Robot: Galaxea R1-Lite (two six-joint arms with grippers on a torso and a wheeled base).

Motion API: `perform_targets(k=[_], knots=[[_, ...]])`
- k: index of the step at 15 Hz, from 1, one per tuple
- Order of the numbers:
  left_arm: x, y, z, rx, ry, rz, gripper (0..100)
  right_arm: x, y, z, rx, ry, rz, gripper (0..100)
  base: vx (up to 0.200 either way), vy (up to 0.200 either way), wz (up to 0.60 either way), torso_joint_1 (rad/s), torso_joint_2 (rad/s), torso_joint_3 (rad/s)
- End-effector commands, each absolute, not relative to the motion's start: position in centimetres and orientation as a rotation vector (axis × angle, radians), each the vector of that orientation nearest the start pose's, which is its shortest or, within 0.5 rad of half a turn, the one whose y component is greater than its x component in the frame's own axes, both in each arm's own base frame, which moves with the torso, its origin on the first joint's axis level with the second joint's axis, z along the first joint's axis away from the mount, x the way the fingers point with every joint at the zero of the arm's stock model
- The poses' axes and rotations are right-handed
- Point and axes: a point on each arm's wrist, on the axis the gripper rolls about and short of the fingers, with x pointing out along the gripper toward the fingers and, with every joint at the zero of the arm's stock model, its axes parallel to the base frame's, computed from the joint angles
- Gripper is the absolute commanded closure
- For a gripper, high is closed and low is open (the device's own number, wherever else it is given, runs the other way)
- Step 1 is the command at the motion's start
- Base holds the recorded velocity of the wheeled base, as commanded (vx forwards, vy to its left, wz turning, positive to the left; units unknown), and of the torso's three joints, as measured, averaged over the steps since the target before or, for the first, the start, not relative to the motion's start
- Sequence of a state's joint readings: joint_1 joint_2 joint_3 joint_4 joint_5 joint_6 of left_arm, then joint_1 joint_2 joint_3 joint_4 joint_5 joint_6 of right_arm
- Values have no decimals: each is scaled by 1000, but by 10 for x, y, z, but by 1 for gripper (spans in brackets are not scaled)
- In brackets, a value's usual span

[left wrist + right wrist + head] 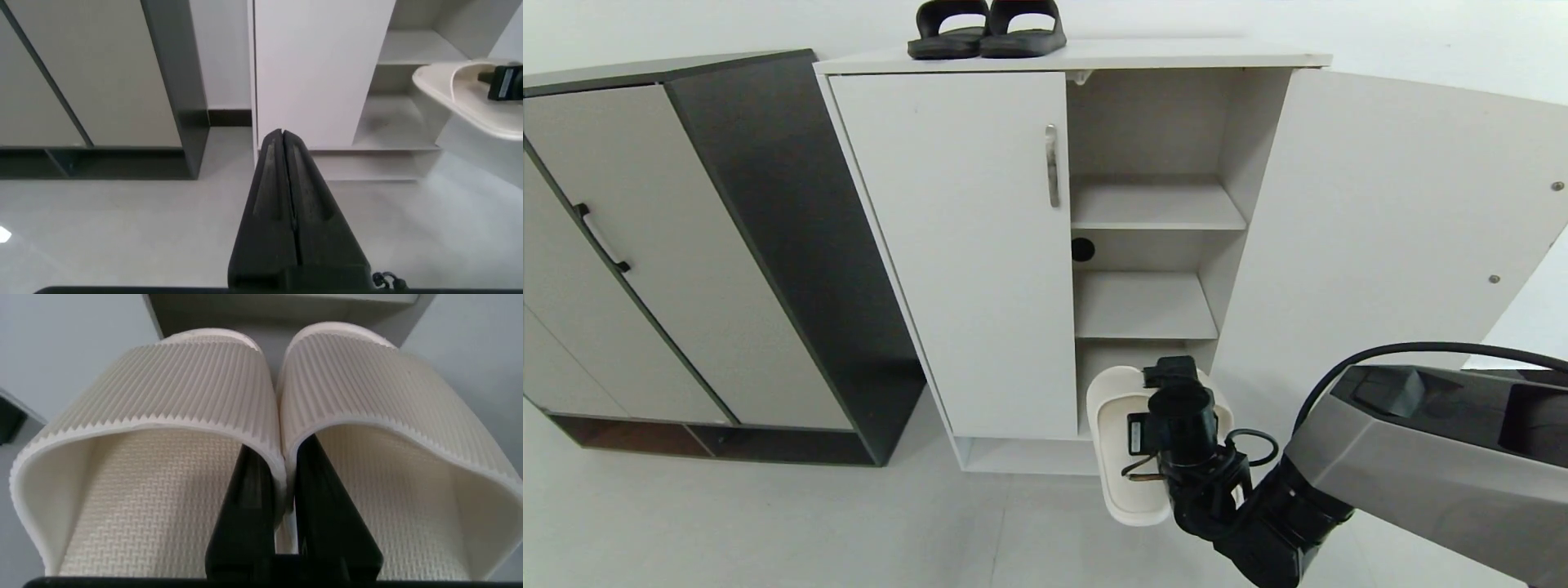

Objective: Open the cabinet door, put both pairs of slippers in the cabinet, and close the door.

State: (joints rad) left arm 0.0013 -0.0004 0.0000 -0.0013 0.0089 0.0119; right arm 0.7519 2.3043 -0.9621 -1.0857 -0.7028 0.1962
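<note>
Two cream foam slippers [1112, 461], seemingly light and pliable, hang before the open lower shelf of the white cabinet [947, 245], inner straps pinched together by the right gripper [282, 469]. Black slippers [987, 28] sit atop the cabinet. The left gripper [283, 139] has its fingers pressed together, empty.

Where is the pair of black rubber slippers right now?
In the head view, the pair of black rubber slippers sits on top of the white cabinet, above its closed left door.
</note>
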Motion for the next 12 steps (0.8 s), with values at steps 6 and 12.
perform_targets(k=[6, 12], knots=[[-23, 0, 76, 9, 0, 14, 100, 302, 262, 67, 10, -22, 34, 100, 0, 0, 0, 1, 2, -197], [-23, 0, 76, 8, 0, 12, 100, 299, 259, 77, 26, -52, 33, 100, 0, 0, 0, 4, 2, -111]])
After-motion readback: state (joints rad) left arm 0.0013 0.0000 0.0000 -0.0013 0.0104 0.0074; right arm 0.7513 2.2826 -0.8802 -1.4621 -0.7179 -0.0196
